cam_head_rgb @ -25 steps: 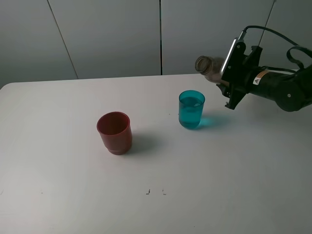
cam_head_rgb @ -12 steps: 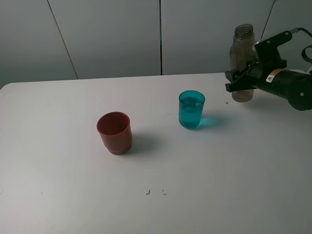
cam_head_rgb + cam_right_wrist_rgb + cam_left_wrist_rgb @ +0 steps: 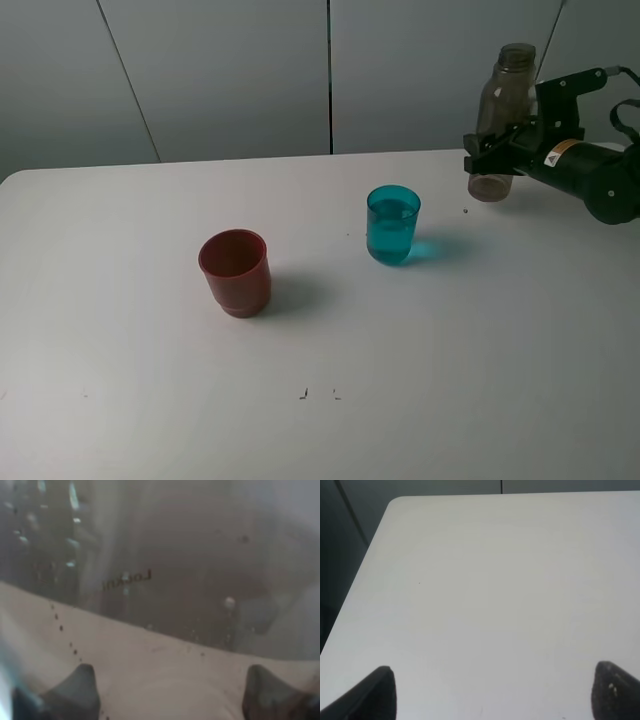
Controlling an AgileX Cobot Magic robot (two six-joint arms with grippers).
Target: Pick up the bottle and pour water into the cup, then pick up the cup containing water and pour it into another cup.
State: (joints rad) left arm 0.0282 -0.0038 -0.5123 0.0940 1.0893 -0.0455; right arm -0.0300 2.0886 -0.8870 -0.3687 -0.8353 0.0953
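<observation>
My right gripper [image 3: 500, 155] is shut on a clear grey bottle [image 3: 503, 105], held nearly upright with its base just above the table at the far right. The bottle fills the right wrist view [image 3: 165, 565], with both fingertips [image 3: 80, 685] below it. A teal cup [image 3: 392, 224] holding water stands left of the bottle. A red cup [image 3: 235, 271] stands further left, near the table's middle. My left gripper [image 3: 492, 690] is open over bare table; it is out of the exterior high view.
The white table [image 3: 320, 400] has its far edge just behind the bottle and a grey panelled wall beyond. A few water drops [image 3: 465, 210] lie between the bottle and the teal cup. The left wrist view shows the table's far left corner [image 3: 395, 502].
The bottle has swung from tilted over the teal cup back to nearly upright, and my right gripper has carried it right and toward the back edge. Cups have not moved.
</observation>
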